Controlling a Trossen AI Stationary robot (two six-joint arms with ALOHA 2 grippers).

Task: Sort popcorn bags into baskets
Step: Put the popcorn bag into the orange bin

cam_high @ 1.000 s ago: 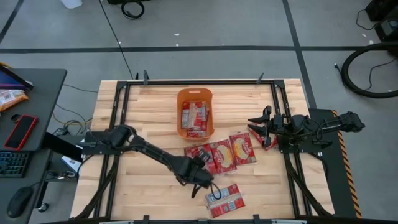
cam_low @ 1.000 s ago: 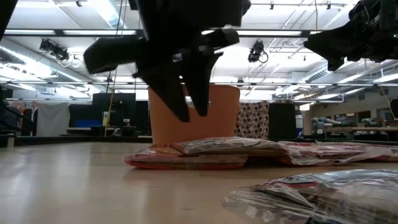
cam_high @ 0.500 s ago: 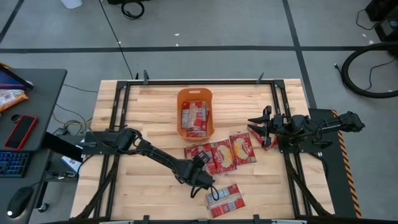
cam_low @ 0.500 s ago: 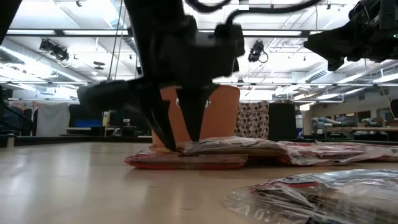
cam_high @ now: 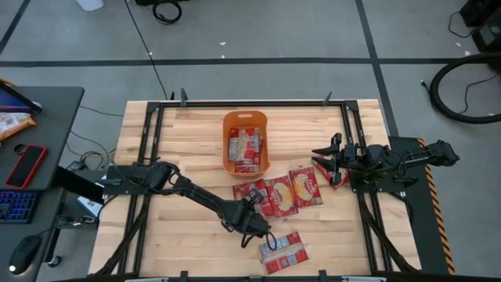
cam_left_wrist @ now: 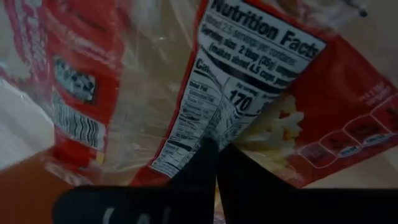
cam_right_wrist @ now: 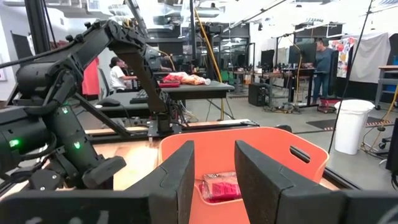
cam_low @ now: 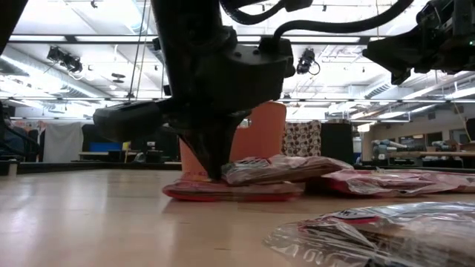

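Observation:
Several red popcorn bags (cam_high: 293, 189) lie flat in a cluster at mid-table, and one more (cam_high: 283, 251) lies label side up near the front edge. The orange basket (cam_high: 228, 129) stands behind them with bags inside. My left gripper (cam_high: 254, 207) is down at the cluster's near left end, shut on the top bag (cam_low: 278, 169), which rests on another red bag (cam_low: 230, 191). My right gripper (cam_high: 319, 154) hovers open at the right, above the table, pointing toward the basket (cam_right_wrist: 249, 134). A further bag (cam_high: 338, 178) lies under it. My left gripper pinches the top bag at its edge beside the nutrition label (cam_left_wrist: 199, 134), between its two fingers. The fingers (cam_low: 214, 167) come from above, pointing down. The held end is raised a little, while the rest of the bag lies on the pile.
Black frame rails (cam_high: 149, 149) run along the table's left and right sides. A side desk at the far left carries a red phone (cam_high: 26, 166) and a keyboard. Bare wood lies left of the basket and at the near left.
My left gripper has come down onto the near left end of the bag cluster and shut on the top bag's edge. That end of the bag now stands raised and crumpled, and the pile has slid slightly.

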